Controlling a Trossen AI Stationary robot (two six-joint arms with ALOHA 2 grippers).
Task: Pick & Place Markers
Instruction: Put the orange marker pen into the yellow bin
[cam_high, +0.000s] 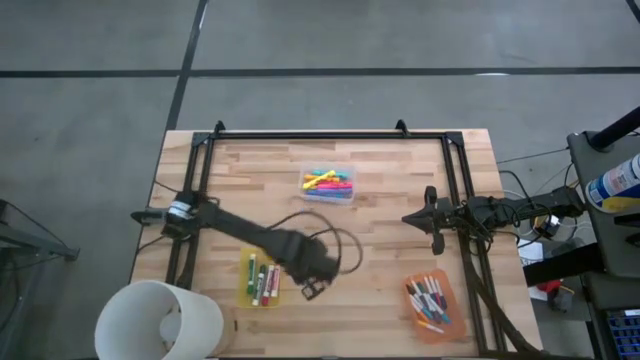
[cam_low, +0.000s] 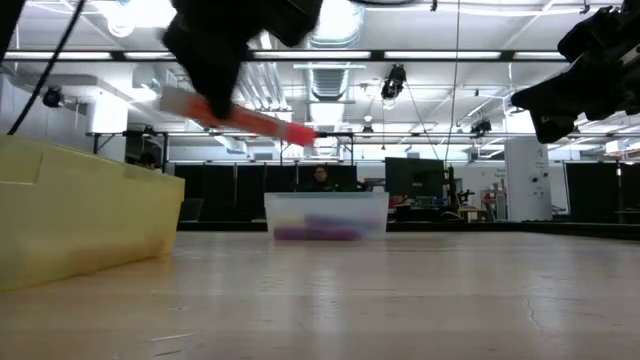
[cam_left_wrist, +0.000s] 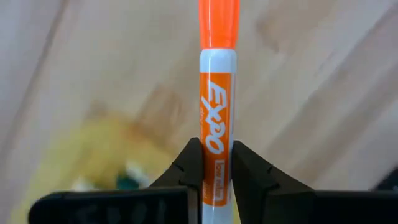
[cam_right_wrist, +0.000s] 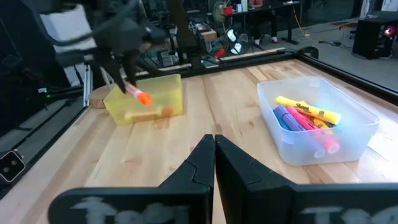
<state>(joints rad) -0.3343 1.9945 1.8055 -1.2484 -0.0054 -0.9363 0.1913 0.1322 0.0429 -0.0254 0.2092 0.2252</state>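
An orange marker is held between the fingers of the left gripper, which are closed narrowly on its white barrel; the orange cap points away from the wrist. In the low view the marker is seen above the counter, tilted, and it touches nothing else. In the high view the left gripper is placed just beside the yellow bin, on the side toward the middle of the counter. Several thin white markers with coloured caps are lying in this yellow bin.

Neon markers in pink, yellow, green and orange are kept in the clear bin near the far middle of the counter. More white markers are found in the orange bin at the near right part.

The right gripper is held in the air over the right side of the counter, well apart from the bins. Its fingers are pressed together and nothing is held by them.
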